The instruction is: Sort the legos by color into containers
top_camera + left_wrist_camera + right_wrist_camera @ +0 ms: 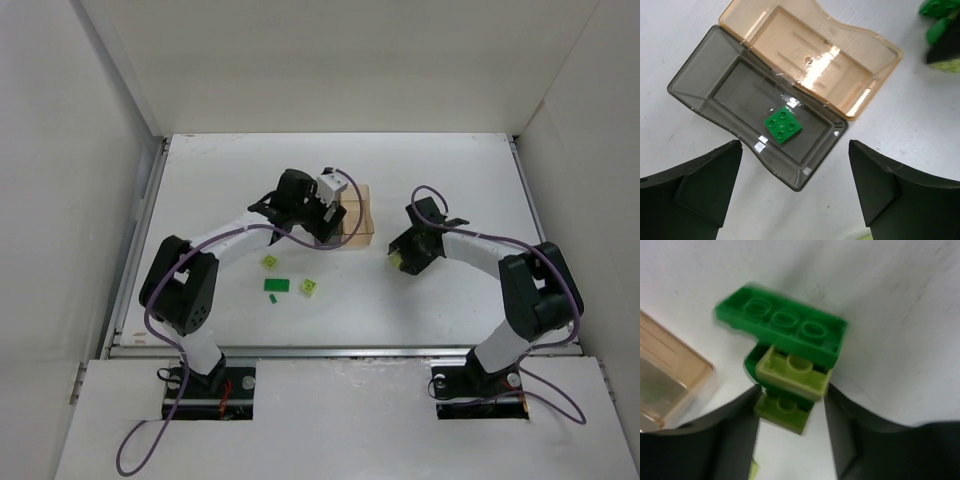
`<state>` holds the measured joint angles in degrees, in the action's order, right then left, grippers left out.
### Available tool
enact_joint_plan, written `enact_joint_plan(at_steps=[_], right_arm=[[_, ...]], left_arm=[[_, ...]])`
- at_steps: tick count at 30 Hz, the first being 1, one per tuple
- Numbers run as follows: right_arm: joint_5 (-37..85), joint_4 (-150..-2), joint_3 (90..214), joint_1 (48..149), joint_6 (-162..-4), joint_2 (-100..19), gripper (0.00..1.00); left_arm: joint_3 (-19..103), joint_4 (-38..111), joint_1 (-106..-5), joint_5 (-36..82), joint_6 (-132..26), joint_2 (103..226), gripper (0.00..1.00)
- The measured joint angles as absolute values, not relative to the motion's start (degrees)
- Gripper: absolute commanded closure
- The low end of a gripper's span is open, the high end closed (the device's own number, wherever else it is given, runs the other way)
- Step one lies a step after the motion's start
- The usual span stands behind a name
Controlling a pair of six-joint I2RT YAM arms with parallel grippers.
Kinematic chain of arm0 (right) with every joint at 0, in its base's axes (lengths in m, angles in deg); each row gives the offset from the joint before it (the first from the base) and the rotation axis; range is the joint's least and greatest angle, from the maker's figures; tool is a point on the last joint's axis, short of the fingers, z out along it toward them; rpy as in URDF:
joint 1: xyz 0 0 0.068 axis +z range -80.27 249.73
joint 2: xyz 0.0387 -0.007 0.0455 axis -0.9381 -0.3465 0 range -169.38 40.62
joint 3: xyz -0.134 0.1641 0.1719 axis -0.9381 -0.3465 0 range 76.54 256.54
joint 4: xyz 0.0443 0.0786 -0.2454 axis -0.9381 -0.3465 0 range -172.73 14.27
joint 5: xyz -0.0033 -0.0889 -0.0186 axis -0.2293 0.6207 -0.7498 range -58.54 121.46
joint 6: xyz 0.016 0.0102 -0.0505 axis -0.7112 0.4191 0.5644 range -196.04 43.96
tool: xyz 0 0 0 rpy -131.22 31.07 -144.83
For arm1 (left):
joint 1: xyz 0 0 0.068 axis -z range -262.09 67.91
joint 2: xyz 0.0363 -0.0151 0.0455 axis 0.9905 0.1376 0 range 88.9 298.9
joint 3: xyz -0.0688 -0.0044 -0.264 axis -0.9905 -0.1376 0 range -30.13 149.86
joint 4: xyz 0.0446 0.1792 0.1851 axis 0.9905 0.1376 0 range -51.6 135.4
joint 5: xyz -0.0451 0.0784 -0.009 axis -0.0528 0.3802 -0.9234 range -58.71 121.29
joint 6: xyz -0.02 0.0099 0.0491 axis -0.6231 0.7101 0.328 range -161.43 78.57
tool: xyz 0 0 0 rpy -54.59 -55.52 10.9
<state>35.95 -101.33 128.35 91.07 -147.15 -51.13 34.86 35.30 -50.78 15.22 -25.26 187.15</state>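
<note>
Spanning the overhead view, the white bench (240,180) is seen with both arms reached out over it. The left arm (230,235) is stretched to the joined bins at the middle; the right arm (480,250) is bent inward, its tip just to the right of them.

The grey bin (740,100) and the tan bin (810,60) are set side by side, long walls touching. Nothing is seen inside the tan bin.

The left pincer (795,165) is held above the grey bin, its fingers (705,185) spread wide with nothing between them. A green brick (783,125), four studs up, is lying flat on the grey bin's floor, below the gap between the fingers and apart from both.

The right pincer (790,415) is opening around a stack (785,340) of green and lime pieces. A wide green plate is on top, alternating lime and green pieces are under it, and the lowest lime piece is between the fingers. The stack is near the tan bin's corner and outside it.

Loose legos (276,285), lime and green, are scattered on the bench in front of the bins, between the two arms, well apart from either pincer.
</note>
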Motion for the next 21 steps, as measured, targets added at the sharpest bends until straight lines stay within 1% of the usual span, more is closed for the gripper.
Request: enact_joint_plan(at_steps=[2,3,6,13,18,21], right_arm=[[33.86,-100.15,129.09,90.79,-147.35,-52.44,0.24],[33.33,-99.61,129.46,90.79,-147.35,-52.74,0.17],[31.8,-99.15,130.45,90.74,-146.39,-53.16,0.0],[34.01,-106.71,132.98,90.74,-140.11,-51.17,0.0],[38.29,-114.36,133.44,90.15,-135.63,-41.03,0.0],[40.19,-116.41,135.45,87.88,-133.77,-36.99,0.0]], left_arm=[[34.99,36.35,-49.88,14.78,-25.26,185.32,0.15],[35.1,36.79,-49.45,14.45,-25.26,184.36,0.15],[35.4,37.66,-48.46,13.47,-24.76,181.58,0.15],[35.47,39.94,-47.26,12.03,-20.72,177.56,0.16],[35.32,41.42,-45.03,6.98,-13.57,176.36,0.16],[36.15,43.85,-41.99,2.08,-7.56,177.36,0.11]])
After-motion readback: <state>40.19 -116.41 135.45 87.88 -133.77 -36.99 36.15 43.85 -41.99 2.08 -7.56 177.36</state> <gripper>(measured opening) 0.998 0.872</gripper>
